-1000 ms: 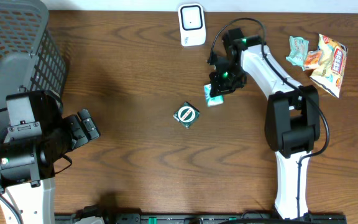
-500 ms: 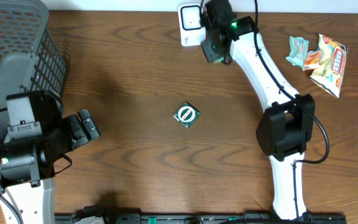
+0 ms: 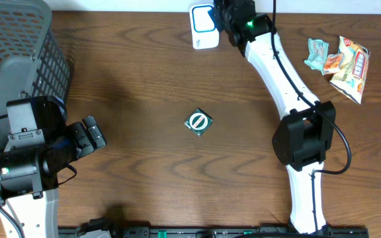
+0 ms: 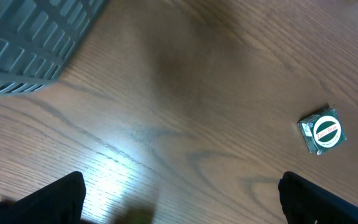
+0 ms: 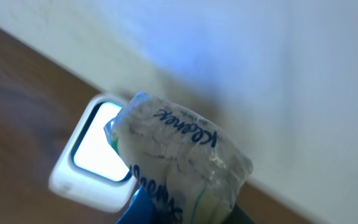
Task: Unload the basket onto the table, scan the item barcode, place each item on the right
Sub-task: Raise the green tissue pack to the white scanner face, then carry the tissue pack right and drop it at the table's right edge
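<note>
My right gripper [image 3: 226,18] is at the back edge of the table, shut on a clear-wrapped Kleenex tissue pack [image 5: 180,157]. The pack hangs right beside the white barcode scanner [image 3: 204,28], whose lit window [image 5: 100,142] shows just behind its left edge in the right wrist view. From overhead the arm hides most of the pack. My left gripper [image 3: 91,135] rests open at the table's left side, and its dark fingertips [image 4: 56,199] stand far apart over bare wood.
A small green packet with a round white label [image 3: 198,123] lies mid-table and also shows as the green packet [image 4: 321,131] in the left wrist view. A grey mesh basket [image 3: 18,59] fills the back left corner. Snack packets [image 3: 339,59] lie at the back right.
My right arm has lifted the tissue pack from near the table's middle and carried it back and left to the scanner. The left arm has not moved.
</note>
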`<state>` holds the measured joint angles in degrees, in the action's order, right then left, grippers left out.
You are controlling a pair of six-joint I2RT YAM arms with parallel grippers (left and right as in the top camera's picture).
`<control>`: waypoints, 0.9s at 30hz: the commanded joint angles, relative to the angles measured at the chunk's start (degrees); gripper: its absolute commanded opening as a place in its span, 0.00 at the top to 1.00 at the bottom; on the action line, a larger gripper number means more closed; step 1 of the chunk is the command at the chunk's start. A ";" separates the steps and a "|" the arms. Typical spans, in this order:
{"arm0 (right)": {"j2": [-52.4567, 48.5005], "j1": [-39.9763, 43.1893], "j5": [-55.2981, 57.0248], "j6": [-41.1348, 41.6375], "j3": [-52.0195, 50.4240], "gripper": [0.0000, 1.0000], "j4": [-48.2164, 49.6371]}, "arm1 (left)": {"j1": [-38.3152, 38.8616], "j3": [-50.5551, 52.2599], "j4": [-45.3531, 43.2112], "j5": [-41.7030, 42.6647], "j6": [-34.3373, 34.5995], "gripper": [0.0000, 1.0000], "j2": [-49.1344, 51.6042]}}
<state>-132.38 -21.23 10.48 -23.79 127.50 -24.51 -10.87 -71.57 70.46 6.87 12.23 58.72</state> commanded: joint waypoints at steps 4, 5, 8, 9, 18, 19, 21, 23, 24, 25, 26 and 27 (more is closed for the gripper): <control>-4.55 -1.64 -0.79 -21.77 1.05 0.99 3.41 | -0.31 0.13 0.02 -0.94 0.55 0.02 0.00; -4.72 -1.84 -0.76 -24.61 1.05 0.99 3.54 | -0.31 0.13 0.02 -0.94 0.55 0.03 0.00; -6.60 -2.64 -0.20 -30.93 1.05 0.99 4.50 | -0.31 0.13 0.02 -0.94 0.52 0.02 0.00; -6.88 -2.84 0.28 -31.69 1.05 0.99 4.76 | -0.31 0.13 0.02 -0.94 0.55 0.02 0.00; -11.74 -4.42 8.70 -35.21 1.05 0.99 9.79 | -0.31 0.13 0.02 -0.96 0.55 0.02 0.00; -11.76 -4.42 8.92 -35.28 1.05 0.99 9.70 | -0.31 0.13 0.02 -0.94 0.55 0.03 0.00; -11.76 -4.37 8.92 -35.17 1.05 0.99 9.79 | -0.31 0.13 0.02 -0.94 0.52 0.02 0.00; -11.76 -4.39 9.16 -35.01 1.07 0.99 10.38 | -0.31 0.13 0.02 -0.94 0.52 0.03 0.00; -11.74 -4.42 9.57 -35.01 1.07 0.99 10.45 | -0.31 0.13 0.02 -0.94 0.55 0.02 0.00; -11.72 -4.46 10.16 -35.01 1.07 0.99 10.45 | -0.31 0.13 0.02 -0.94 0.55 0.02 0.00; -11.65 -4.50 10.71 -34.99 1.07 0.99 10.38 | -0.31 0.13 0.02 -0.94 0.55 0.02 0.00; -11.63 -4.52 11.34 -34.67 1.07 0.99 10.32 | -0.31 0.13 0.02 -0.94 0.52 0.02 0.00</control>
<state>-144.07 -25.10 19.27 -58.06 127.57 -14.15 -10.87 -71.57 70.43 6.87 12.23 58.72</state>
